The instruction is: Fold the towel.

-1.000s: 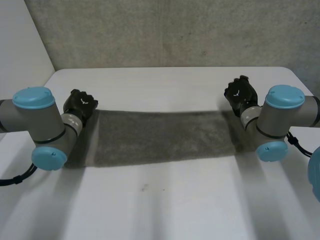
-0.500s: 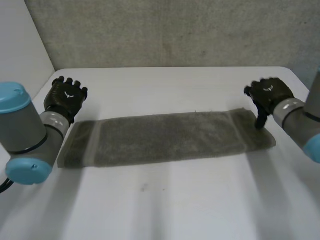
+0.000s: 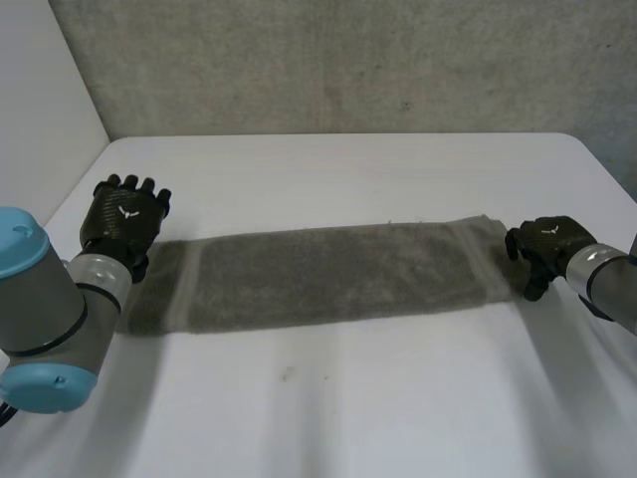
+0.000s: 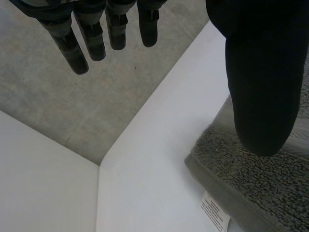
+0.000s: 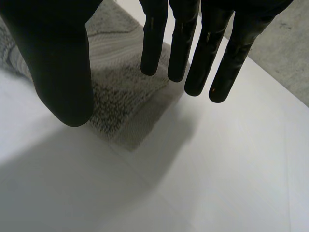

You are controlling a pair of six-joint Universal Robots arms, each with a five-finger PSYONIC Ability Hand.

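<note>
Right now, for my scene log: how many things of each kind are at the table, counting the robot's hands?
grey towel: 1
black robot hands: 2, the left hand and the right hand, both open, one at each end of the towel
Total: 3

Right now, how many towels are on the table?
1. The grey towel lies flat as a long strip across the white table, one short end by the left hand, the other by the right hand. Both hands are open.
</note>
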